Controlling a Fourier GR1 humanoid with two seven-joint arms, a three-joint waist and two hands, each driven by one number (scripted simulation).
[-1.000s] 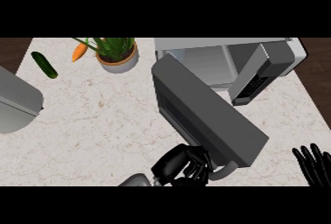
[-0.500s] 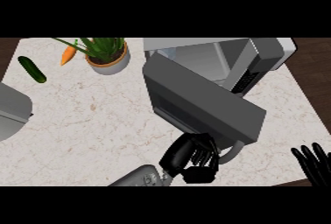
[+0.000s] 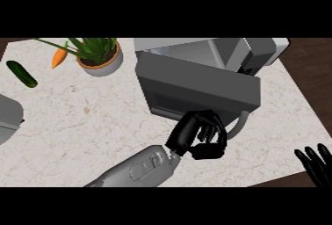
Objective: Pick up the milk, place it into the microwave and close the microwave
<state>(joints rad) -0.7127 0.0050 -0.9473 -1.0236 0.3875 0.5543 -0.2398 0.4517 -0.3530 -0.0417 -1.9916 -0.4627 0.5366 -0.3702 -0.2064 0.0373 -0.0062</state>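
- The counter (image 3: 84, 118) took up most of the head view, and your microwave (image 3: 262, 50) sat at its far right end with the cavity facing you.
- The microwave door (image 3: 194, 90) hung open. Its long side ran left to right across the view, dipping a bit to the right, and it covered most of the opening.
- Your left hand (image 3: 198, 134) was the near one, pressed right against the door's near edge, just left of the pale door handle (image 3: 241, 124). The fingers were curled in, and I couldn't make out anything held in them.
- From that hand the door lay straight ahead, away from you. My guess is the closing push had to go forward and up across that long edge.
- Your right hand (image 3: 318, 162) rested at the lower right corner, fingers straight and pointing up, well apart from the door.
- The milk, honestly, I couldn't see anywhere. It wasn't on the counter or in either hand. It might've been inside behind the door, but that's a guess.
- The potted plant (image 3: 100, 59), cucumber (image 3: 21, 74) and carrot (image 3: 59, 58) sat far left, well out of the way.
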